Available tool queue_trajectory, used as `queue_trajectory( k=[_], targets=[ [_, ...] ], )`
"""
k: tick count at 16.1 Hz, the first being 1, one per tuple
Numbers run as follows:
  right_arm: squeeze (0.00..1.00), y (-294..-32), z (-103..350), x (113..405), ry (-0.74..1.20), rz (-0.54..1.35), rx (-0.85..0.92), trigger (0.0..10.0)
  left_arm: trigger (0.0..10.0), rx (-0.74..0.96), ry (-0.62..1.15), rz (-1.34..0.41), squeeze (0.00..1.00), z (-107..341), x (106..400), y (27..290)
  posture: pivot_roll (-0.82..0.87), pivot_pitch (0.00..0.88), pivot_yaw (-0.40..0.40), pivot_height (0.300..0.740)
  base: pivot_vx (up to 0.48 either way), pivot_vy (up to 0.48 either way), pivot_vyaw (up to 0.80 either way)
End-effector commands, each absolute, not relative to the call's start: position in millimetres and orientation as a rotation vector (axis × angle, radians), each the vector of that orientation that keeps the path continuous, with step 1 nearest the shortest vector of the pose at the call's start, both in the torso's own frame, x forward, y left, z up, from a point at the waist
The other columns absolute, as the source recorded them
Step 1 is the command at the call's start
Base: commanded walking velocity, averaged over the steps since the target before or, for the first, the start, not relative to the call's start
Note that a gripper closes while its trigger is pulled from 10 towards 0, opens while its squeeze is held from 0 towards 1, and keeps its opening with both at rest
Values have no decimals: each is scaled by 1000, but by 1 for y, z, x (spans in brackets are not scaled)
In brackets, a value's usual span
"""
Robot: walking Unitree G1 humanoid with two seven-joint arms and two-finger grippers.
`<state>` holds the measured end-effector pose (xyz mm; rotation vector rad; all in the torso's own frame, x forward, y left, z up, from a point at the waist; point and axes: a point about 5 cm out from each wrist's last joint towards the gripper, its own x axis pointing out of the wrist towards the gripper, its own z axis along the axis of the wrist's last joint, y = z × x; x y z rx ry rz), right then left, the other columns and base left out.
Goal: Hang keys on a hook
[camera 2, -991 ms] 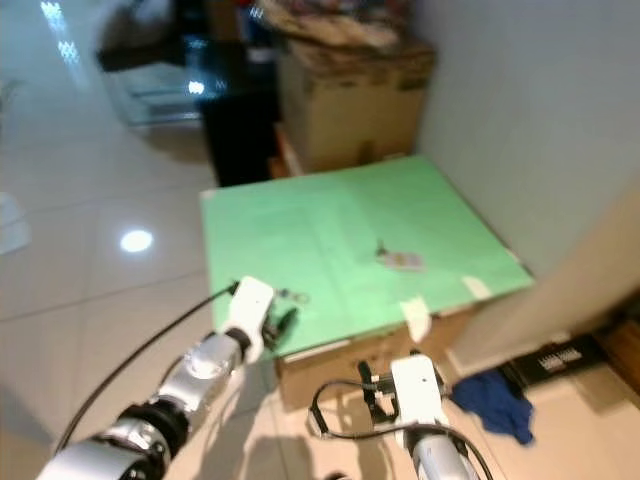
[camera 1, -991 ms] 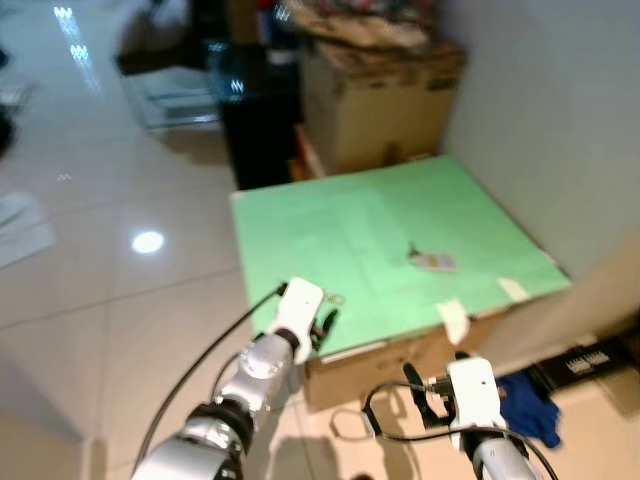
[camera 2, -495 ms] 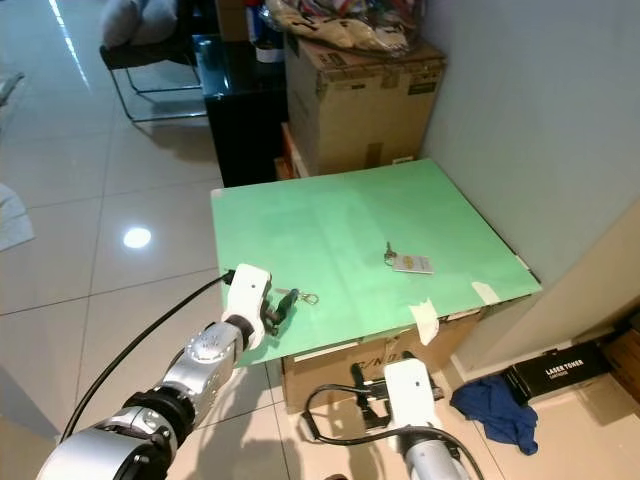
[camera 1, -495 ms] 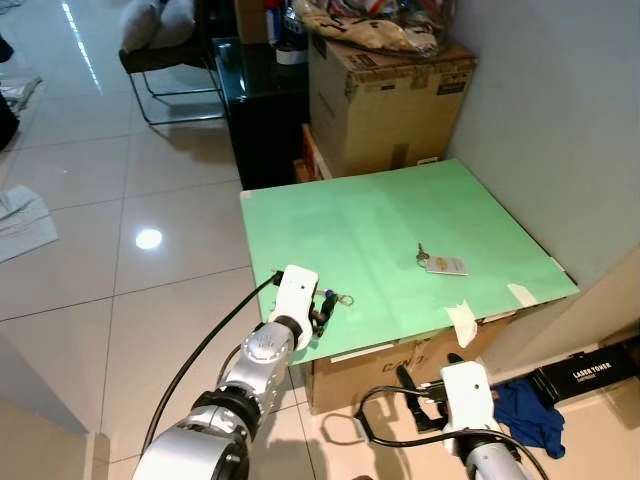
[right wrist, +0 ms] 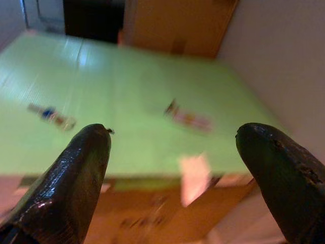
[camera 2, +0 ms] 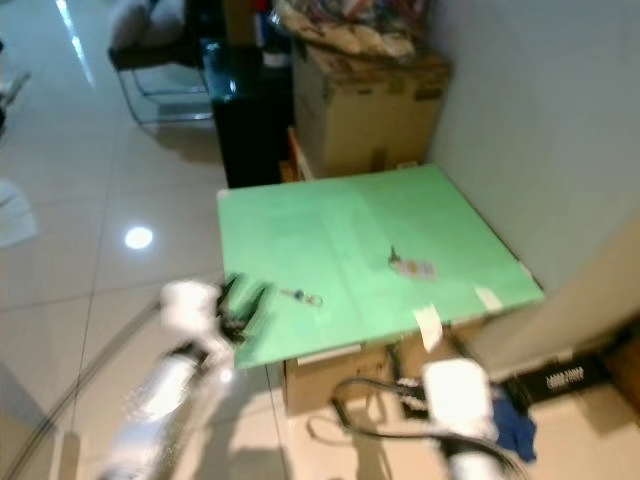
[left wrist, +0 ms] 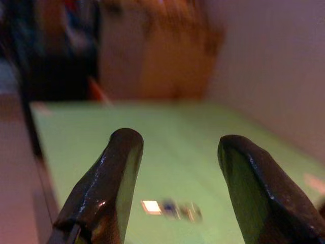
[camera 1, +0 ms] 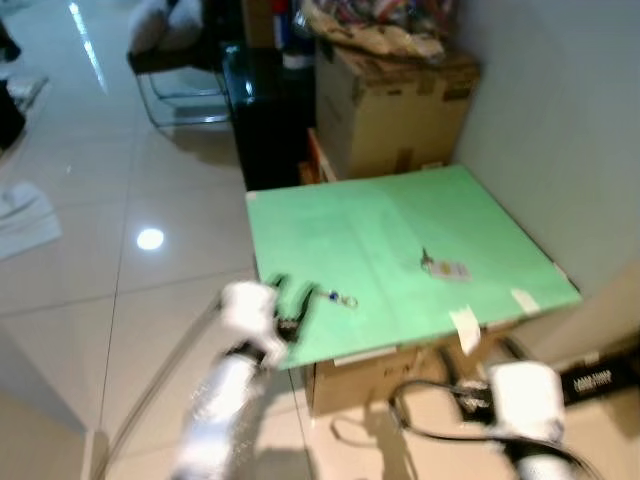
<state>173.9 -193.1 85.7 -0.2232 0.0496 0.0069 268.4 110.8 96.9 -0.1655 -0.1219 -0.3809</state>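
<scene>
A set of keys with a white tag [camera 1: 445,267] lies on the green board [camera 1: 400,215], towards its right side. A smaller key ring with a blue piece [camera 1: 336,297] lies near the board's front left edge. My left gripper [camera 1: 288,303] is at that edge, just left of the small key ring, and it is blurred. In the left wrist view its fingers [left wrist: 122,168] stand open with the small key ring [left wrist: 170,209] ahead between them. My right gripper [right wrist: 175,131] is open, above and in front of the board's front edge, facing the tagged keys [right wrist: 186,117].
The green board rests on a low cardboard box [camera 1: 390,365]. A bigger cardboard box [camera 1: 395,105] and a black cabinet [camera 1: 265,110] stand behind it. The wall [camera 1: 560,120] runs along the right. A blue cloth [camera 2: 518,433] lies on the tiled floor [camera 1: 120,270].
My left gripper has drawn back to the left, away from the small key ring. My right arm has shifted to the right. Both arms are blurred now.
</scene>
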Motion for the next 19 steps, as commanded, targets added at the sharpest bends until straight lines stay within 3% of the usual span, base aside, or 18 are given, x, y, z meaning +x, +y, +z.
queue_trajectory(
  k=[1,4,7,15,19],
  targets=[
    [0,-197,103,169,-35,-16,-244,10000,10000,-175,-185,-413,0,118,262,103,-221,44,-21,740,0,0,0],
    [0,-197,112,177,-87,-44,-248,10000,10000,-176,-229,-492,0,131,263,91,-211,30,-22,740,233,0,0],
    [0,-191,95,192,8,-37,-194,10000,10000,-136,-123,-566,0,123,257,80,-225,34,2,740,424,0,0],
    [0,-181,80,204,86,29,-148,10000,10000,-140,-30,-554,0,111,264,74,-241,51,19,740,462,0,0],
    [0,-175,71,197,114,71,-196,10000,10000,-89,10,-568,0,108,282,76,-255,59,32,740,0,0,-184]
  ],
)
